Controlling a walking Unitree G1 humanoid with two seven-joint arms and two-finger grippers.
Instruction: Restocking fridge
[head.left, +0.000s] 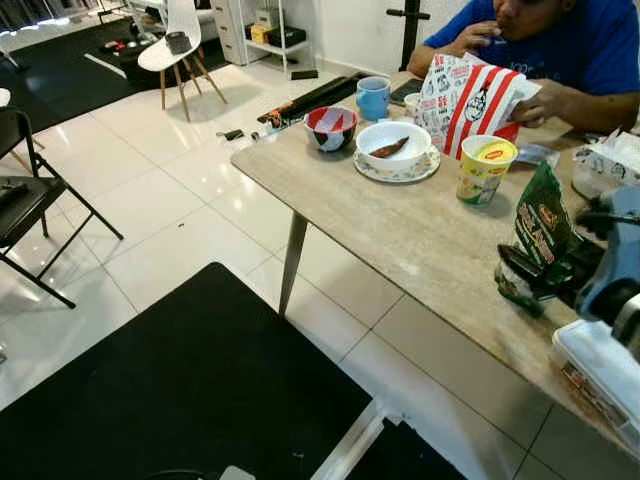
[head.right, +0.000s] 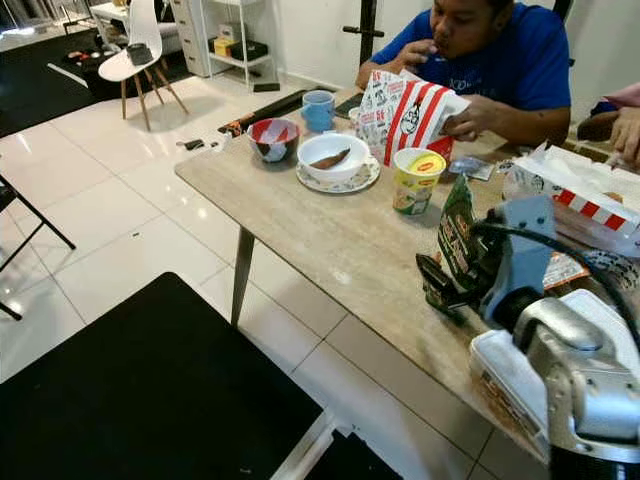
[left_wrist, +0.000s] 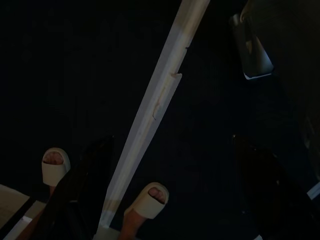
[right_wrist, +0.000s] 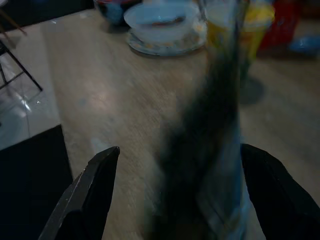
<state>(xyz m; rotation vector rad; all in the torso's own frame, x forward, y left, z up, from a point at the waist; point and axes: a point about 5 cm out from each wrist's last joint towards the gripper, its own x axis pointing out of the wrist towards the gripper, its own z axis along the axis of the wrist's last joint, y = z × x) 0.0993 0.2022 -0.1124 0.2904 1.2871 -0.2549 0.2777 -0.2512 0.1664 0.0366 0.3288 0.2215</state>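
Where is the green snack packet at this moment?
The green snack packet stands upright near the table's near edge on the robot's right, between the right end effector's fingers, with the yellow cup beyond it.

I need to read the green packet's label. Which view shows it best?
The left eye view: the green packet stands sharp and mostly uncovered. In the right eye view the right arm hides part of it; the right wrist view shows it blurred.

Cluttered beige table (head.left: 420, 250), green packet (head.left: 537, 235)
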